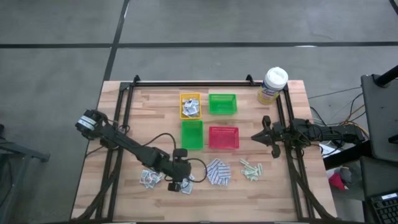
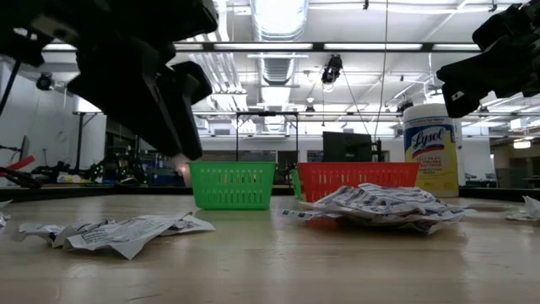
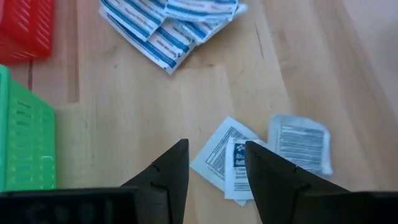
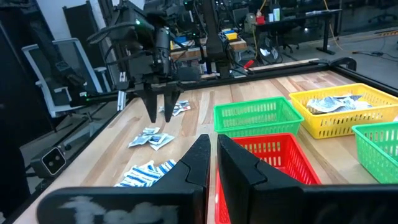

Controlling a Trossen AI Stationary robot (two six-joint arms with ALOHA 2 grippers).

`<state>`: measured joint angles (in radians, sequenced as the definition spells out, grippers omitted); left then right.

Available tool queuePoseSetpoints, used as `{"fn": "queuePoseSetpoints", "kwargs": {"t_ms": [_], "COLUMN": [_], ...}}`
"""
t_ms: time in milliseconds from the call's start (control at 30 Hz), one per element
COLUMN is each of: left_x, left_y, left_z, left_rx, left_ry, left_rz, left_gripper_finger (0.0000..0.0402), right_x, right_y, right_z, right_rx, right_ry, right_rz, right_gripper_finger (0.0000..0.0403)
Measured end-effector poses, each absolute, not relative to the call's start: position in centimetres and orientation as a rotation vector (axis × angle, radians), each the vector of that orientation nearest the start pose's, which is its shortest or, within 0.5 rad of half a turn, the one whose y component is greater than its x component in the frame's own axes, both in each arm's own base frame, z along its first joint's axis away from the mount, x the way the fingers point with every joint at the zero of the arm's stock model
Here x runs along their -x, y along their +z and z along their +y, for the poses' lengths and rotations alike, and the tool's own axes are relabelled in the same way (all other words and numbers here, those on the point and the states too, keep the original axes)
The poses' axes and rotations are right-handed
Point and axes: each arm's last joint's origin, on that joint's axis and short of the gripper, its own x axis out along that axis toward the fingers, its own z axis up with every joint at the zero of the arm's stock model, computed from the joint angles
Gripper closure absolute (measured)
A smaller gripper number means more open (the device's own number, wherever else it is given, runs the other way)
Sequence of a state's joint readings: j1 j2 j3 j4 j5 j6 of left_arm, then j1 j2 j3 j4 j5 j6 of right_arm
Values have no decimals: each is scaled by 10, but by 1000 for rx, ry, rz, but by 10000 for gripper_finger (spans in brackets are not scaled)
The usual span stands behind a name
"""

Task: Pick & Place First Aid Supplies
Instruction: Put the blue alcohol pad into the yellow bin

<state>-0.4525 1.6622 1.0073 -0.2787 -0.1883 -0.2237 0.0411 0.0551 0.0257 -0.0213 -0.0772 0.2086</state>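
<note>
Several white-grey sachets (image 3: 231, 160) lie flat on the wooden table near its front left, also seen in the high view (image 1: 149, 178). My left gripper (image 3: 214, 180) hangs open just above them, pointing steeply down, one finger on either side of a sachet and touching nothing. From the side, the left gripper (image 4: 160, 115) stands clear of the table. Blue-and-white pads (image 1: 217, 172) lie in a heap to the right, and pale green strips (image 1: 250, 169) beyond them. My right gripper (image 4: 211, 163) waits shut and level at the table's right edge (image 1: 256, 135).
Four small trays stand at mid-table: a yellow one (image 1: 190, 106) holding sachets, two green ones (image 1: 222, 103) (image 1: 192, 134) and a red one (image 1: 224, 137). A yellow canister with a white lid (image 1: 272, 85) stands at the far right. A black frame rail (image 1: 193, 83) runs around the table.
</note>
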Motion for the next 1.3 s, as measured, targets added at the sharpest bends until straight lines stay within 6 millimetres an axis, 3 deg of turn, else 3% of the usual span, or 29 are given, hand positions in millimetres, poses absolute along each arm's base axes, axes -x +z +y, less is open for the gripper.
{"fn": "queuePoseSetpoints", "kwargs": {"t_ms": [433,900,1300], "left_x": [-307,-311,-306], "left_y": [160,147,146], "left_z": [-142,-141,-147], "left_rx": [-193,-219,-89], "left_ry": [-154,-114,-115], "left_rz": [981,1002,1051], "left_gripper_finger": [252,252,252], "right_x": [-99,-99,-99], "right_y": [166,166,166], "right_z": [6,6,6], "right_rx": [-209,-209,-209], "right_ry": [113,112,113], "right_rz": [63,62,62], "right_gripper_finger": [374,374,374]}}
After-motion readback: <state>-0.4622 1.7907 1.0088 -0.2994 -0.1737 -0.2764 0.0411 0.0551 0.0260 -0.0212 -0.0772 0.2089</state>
